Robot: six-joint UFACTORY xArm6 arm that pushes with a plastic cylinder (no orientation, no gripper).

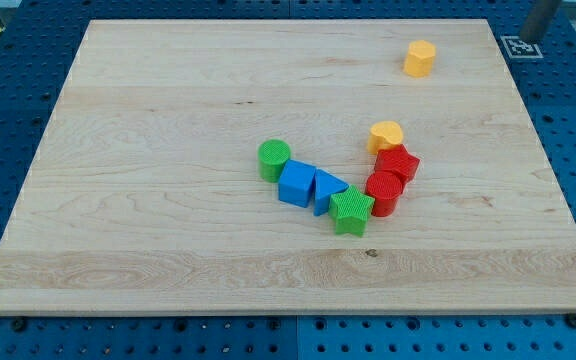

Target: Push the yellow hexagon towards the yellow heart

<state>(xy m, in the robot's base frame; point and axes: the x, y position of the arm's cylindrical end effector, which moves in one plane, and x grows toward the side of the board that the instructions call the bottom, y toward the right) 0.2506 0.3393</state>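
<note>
You are looking at a wooden board [168,100] with the yellow hexagon [420,58] sitting alone near the view's top right. The yellow heart [386,134] is lying at about seven o'clock from it, well apart, at the upper end of a cluster. My tip is not showing clearly; only a grey rod end [542,17] is peeking in at the view's top right corner, at about two o'clock from the hexagon. There are no jaws on this rig, so there is nothing to report as apart or together.

The risk is lying in the approach. If you are pushing off-centre, the hexagon is likely to be spinning on a flat face and sliding aside, missing the heart. Pushing too far, you would be driving it into the heart, which is touching the red star, and that sits against the red cylinder [384,192]; the green star [351,210], blue triangle [327,187], blue cube [296,183] and green cylinder [274,158] could then be shifting too.

The hexagon is looking orange-yellow, squat, flat-topped and upright.
</note>
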